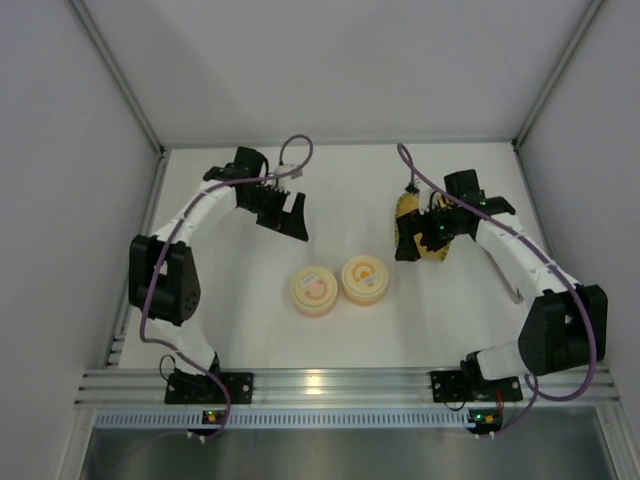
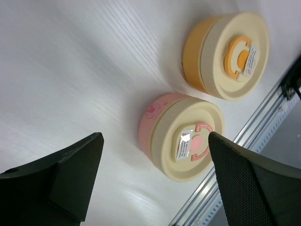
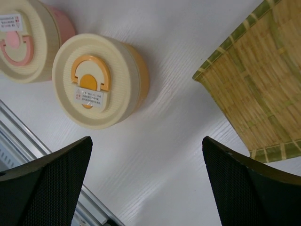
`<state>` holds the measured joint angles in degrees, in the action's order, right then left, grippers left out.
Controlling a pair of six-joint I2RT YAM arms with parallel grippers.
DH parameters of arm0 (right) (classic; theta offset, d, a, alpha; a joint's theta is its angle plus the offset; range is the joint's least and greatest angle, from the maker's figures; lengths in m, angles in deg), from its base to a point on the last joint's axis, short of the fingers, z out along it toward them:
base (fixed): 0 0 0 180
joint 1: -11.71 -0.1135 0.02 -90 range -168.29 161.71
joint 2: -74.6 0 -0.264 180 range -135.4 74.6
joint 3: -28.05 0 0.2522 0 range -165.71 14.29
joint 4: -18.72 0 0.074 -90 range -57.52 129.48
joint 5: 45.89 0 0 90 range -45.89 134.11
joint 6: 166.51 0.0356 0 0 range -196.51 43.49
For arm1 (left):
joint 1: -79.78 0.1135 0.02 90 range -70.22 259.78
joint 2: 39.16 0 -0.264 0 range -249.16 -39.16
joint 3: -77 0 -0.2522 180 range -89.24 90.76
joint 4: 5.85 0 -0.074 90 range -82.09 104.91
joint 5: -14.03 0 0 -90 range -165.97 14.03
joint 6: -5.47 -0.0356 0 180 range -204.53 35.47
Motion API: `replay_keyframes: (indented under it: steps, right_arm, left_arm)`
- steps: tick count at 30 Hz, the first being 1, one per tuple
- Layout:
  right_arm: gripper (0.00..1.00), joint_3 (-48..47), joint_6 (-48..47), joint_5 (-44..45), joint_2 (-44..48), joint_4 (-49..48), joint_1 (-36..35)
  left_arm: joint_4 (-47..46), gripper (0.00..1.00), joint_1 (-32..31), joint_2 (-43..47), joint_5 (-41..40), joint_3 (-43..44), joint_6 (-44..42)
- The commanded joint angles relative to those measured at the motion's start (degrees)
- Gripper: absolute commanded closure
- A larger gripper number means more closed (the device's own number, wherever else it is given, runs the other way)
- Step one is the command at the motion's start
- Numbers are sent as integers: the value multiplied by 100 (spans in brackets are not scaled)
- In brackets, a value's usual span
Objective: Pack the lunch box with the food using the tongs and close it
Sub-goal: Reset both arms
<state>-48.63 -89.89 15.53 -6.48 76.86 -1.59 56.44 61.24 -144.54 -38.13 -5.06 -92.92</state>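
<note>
Two round lunch boxes stand mid-table with cream lids on: a pink one (image 1: 313, 290) (image 2: 181, 136) (image 3: 28, 37) and an orange one (image 1: 364, 279) (image 2: 225, 54) (image 3: 99, 80). My left gripper (image 1: 290, 225) (image 2: 155, 139) hangs open above the table behind the pink box, nothing between its fingers. My right gripper (image 1: 422, 243) (image 3: 146, 139) is open and empty too, hovering at the near end of the woven bamboo tray (image 1: 404, 208) (image 3: 254, 84). The food is hidden or out of view; the tongs lie partly visible at the table's right side, by my right arm.
An aluminium rail (image 1: 330, 385) (image 2: 263, 122) runs along the table's near edge by the arm bases. Grey walls close in the left, right and far sides. Purple cables loop over both arms.
</note>
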Motion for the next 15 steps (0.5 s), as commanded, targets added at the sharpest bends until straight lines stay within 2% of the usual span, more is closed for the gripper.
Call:
replay_keyframes:
  steps: [1,5,10,15]
  right_arm:
    - [1,-467,134,-288,312,-79,440]
    - [1,-582,240,-675,312,-87,1109]
    - [1,-494,267,-746,373,-114,1961]
    - [1,-415,187,-684,452,-53,2165]
  left_arm:
    - [104,2,491,878,-13,397,30]
    - [60,2,1019,1676,-461,-23,-67]
    - [60,2,1564,2171,-638,-499,-111]
    - [-1,2,2047,2417,-744,-815,-164]
